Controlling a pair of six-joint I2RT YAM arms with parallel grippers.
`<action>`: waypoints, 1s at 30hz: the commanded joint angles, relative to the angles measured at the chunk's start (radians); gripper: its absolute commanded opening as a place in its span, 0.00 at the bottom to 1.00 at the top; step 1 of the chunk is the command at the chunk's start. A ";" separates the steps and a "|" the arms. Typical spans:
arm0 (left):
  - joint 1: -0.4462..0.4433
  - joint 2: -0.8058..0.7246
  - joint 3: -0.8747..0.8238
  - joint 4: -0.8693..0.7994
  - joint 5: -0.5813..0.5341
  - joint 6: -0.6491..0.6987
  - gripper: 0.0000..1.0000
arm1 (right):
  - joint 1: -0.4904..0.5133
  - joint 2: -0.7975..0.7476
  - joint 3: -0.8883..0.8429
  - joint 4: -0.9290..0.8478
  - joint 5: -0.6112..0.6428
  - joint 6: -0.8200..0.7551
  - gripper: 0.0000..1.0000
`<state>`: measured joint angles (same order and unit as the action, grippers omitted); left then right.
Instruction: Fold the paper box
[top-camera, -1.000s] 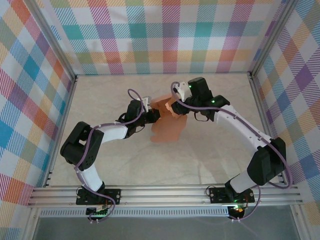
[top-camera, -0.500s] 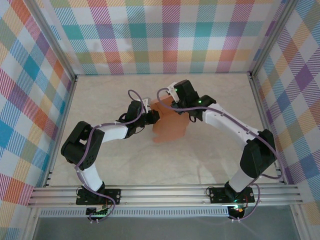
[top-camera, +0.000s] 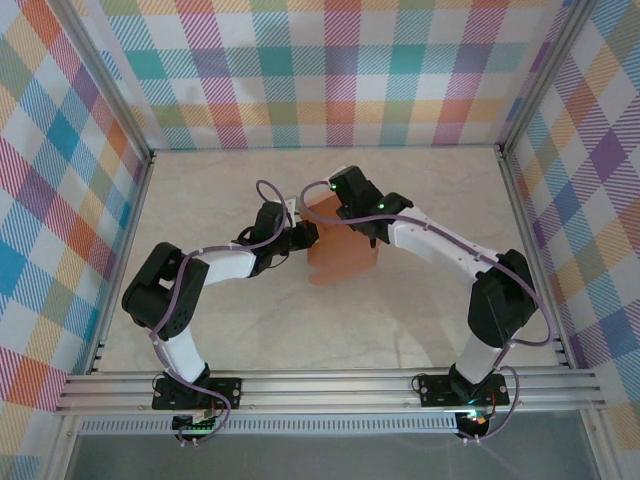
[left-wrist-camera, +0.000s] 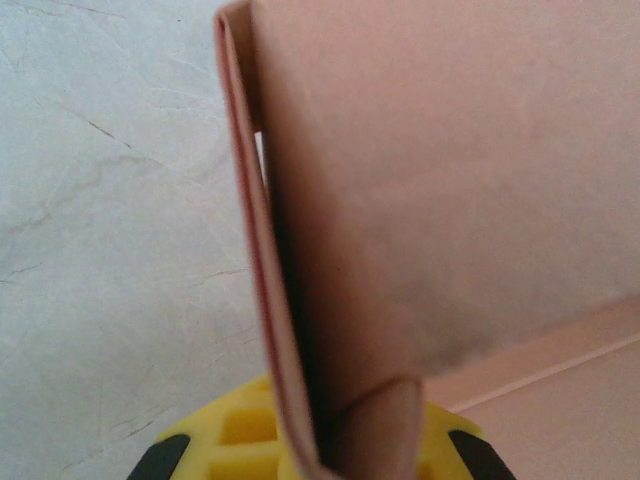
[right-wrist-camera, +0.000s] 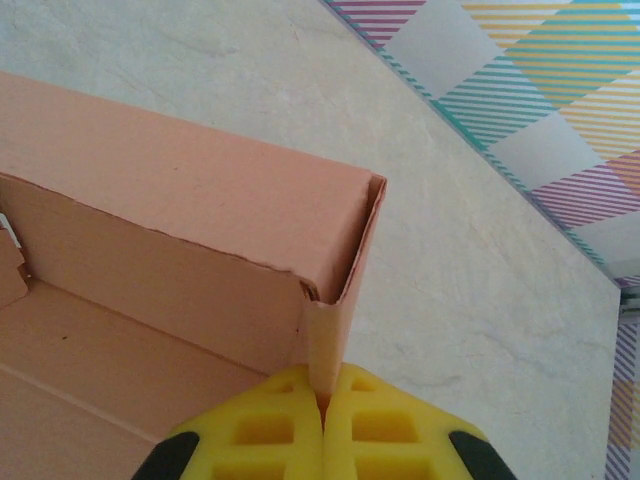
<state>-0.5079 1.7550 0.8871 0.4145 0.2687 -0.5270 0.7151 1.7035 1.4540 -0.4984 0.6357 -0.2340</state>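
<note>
A pale marbled tabletop (top-camera: 430, 300) lies under a thin salmon-orange cardboard paper box (top-camera: 345, 262), which looks partly folded. The box's base panel lies flat. Along the box's far edge, one long wall stands upright and meets a short end flap at a corner. At the box's left edge, the left gripper (left-wrist-camera: 340, 445) pinches a folded-over wall tightly. At the box's far edge, the right gripper (right-wrist-camera: 322, 415) is clamped on the end flap. The near sides appear unfolded.

Reaches in from both sides, folds the left arm (top-camera: 225, 265) low at the elbow, pinches the left gripper (top-camera: 308, 236) tight on a wall of the paper box (top-camera: 345, 262), arches the right arm (top-camera: 440, 240) across, clamps the right gripper (right-wrist-camera: 322, 425) on a corner flap, yellow fingers (right-wrist-camera: 265, 432) pressed together.
</note>
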 joint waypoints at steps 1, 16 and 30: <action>-0.007 -0.028 0.017 0.065 0.053 0.019 0.00 | 0.004 0.030 0.022 -0.019 0.024 -0.015 0.05; -0.007 -0.034 0.008 0.073 0.046 0.007 0.00 | 0.021 0.066 0.032 -0.031 0.063 -0.017 0.24; -0.007 -0.042 0.004 0.060 0.039 0.001 0.00 | 0.053 0.137 0.054 -0.020 0.249 -0.061 0.03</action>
<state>-0.5079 1.7550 0.8867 0.3981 0.2646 -0.5385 0.7616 1.8103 1.4914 -0.4908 0.8322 -0.2630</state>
